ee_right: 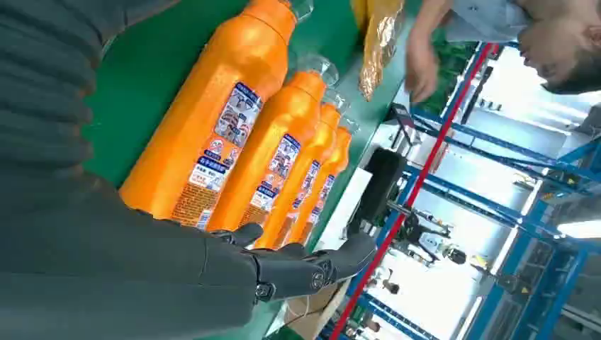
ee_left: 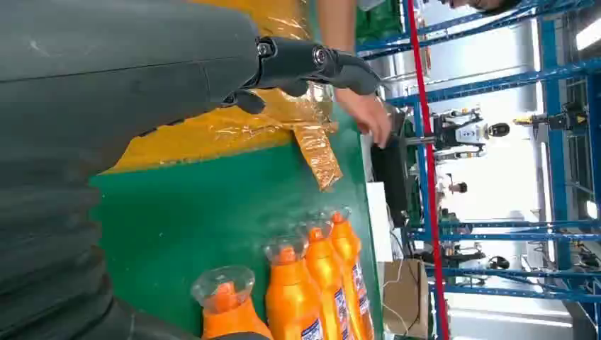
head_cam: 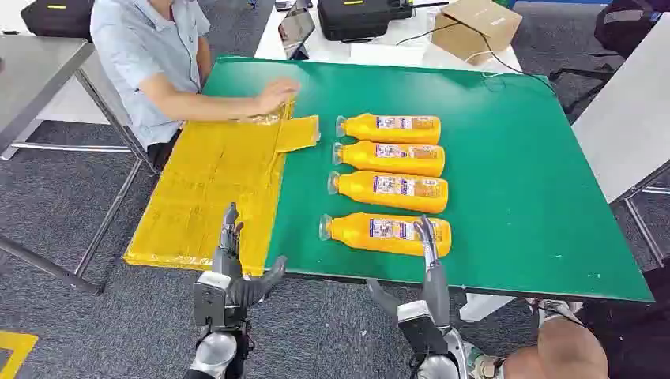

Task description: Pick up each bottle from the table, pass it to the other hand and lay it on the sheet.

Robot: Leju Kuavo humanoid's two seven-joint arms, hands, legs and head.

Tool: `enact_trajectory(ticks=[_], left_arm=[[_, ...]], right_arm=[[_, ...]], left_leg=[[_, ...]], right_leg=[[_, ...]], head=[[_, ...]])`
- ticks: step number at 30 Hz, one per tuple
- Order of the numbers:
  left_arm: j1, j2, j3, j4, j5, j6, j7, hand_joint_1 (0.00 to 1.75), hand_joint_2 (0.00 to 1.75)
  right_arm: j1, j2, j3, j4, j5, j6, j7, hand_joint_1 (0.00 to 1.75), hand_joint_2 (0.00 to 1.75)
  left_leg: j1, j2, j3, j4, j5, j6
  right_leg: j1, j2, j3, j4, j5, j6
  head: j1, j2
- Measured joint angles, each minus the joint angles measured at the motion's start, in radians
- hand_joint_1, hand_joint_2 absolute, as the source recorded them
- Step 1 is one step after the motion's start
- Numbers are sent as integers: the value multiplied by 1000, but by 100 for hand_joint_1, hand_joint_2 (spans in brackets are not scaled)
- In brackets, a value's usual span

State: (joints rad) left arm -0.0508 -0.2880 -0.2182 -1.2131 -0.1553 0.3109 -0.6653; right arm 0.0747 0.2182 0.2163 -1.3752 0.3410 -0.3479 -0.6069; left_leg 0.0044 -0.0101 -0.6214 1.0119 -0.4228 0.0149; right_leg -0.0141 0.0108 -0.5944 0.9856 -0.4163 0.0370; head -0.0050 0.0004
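Bottles: head view shows 4, sheet bare.

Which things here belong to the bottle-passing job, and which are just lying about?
Job: four orange bottles, yellow sheet, green table, left hand, right hand.

Lying about: cardboard box, black case, tablet.

Four bottles lie in a tight column at frame centre, each just beside the next, with little room between them. Bare green table lies open to their right. A green strip separates their caps from the yellow sheet at left. A person's hand rests on the sheet's upper edge, obstructing that corner.
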Motion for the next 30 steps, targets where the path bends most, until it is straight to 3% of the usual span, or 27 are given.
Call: enact_trajectory(ticks=[14,21,30], left_arm=[[1,0,0,-13,-2,3,2,0,175],[0,0,-6,-16,-2,-17,5,0,175],[-5,0,-14,-16,2,-39,15,0,175]], right_arm=[[-2,0,0,8,24,-2,27,0,175],[-46,-52,2,79,307,-100,154,0,175],[-150,-140,1,171,536,-77,308,0,175]], left_leg=[[0,0,0,0,0,0],[0,0,0,0,0,0],[-1,0,0,0,0,1]], right_leg=[[0,0,0,0,0,0],[0,0,0,0,0,0],[-1,0,0,0,0,0]], head=[[0,0],[0,0],[0,0]])
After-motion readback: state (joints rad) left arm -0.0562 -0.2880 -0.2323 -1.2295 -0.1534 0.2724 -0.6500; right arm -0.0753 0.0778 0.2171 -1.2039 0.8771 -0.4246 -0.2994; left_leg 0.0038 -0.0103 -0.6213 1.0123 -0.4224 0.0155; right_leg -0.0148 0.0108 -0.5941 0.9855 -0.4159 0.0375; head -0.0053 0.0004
